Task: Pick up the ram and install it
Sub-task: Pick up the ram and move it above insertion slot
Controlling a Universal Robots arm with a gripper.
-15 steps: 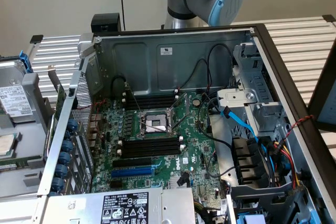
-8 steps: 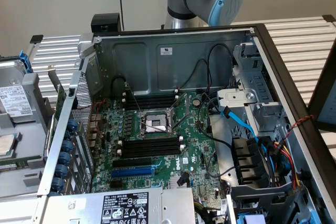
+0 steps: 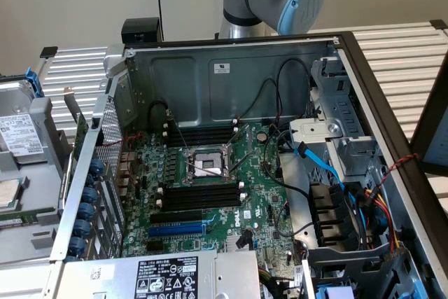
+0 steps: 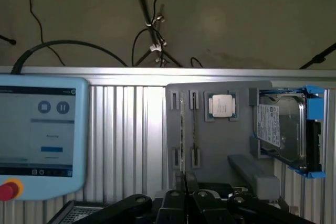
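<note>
The thin green circuit-board ram stick (image 4: 181,129) is held on edge above the moulded grey plastic tray (image 4: 231,140), just ahead of the black tool (image 4: 187,178). The tool's tips sit narrow, with the stick gripped between them. That slim, hard edge offers little to grab. I'd worry that a slightly off-line approach strikes the slot wall or tilts the stick. The ribbed metal tabletop (image 4: 126,129) beneath looks slick, so the tray might slide.

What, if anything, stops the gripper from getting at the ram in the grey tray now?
The gripper already holds a ram stick, lifted out of its slot, so it isn't free to pick another. The processor and hard drive sit off to one side.
</note>
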